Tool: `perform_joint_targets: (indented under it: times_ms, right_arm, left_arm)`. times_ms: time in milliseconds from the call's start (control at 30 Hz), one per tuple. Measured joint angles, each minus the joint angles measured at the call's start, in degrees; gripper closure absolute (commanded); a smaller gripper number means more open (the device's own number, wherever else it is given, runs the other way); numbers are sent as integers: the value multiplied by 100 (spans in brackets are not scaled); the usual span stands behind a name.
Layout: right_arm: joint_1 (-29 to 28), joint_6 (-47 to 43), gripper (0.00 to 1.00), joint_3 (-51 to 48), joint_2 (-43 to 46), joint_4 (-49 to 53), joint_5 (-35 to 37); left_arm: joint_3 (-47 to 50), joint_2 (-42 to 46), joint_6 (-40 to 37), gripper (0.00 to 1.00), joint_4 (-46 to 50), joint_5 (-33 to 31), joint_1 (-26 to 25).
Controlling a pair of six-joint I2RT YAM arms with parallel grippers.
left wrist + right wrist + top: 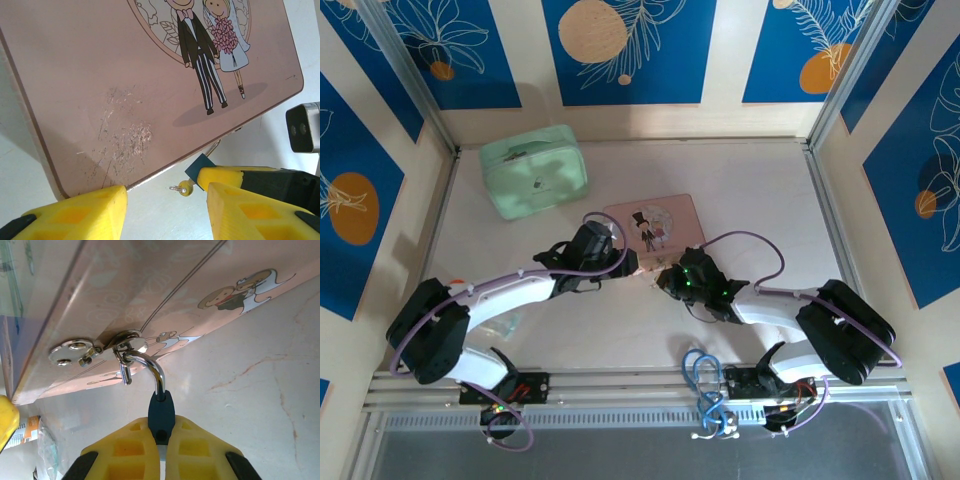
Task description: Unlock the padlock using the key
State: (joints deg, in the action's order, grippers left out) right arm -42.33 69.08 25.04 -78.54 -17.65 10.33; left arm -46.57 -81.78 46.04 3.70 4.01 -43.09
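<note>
My right fingers clamp the padlock, low centre; left fingers half apart, empty; yellow-headed bit just ahead, probably the key; next: pinch, turn.

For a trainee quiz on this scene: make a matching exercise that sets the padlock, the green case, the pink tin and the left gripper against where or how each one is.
Things:
1. padlock
2. green case
3. pink tin
4. left gripper

Places or states:
A. far left of the table
B. open, at the tin's edge
C. clamped in the right gripper
D. mid-table, couple pictured on its lid

Pairs: 1-C, 2-A, 3-D, 4-B.
</note>
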Motion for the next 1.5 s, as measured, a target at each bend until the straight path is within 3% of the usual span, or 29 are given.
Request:
perform_joint_targets:
  times_ms: [400, 833, 1500]
  right_arm:
    - [-11, 0, 100, -7, 0, -28, 2]
    - [-33, 0, 100, -42, 2, -42, 44]
    - [57, -22, 100, -72, 76, -4, 20]
  left_arm:
    - [0, 474, 42, 49, 426, -289, 109]
    - [2, -90, 52, 51, 474, -348, 109]
    - [44, -94, 59, 50, 400, -361, 125]
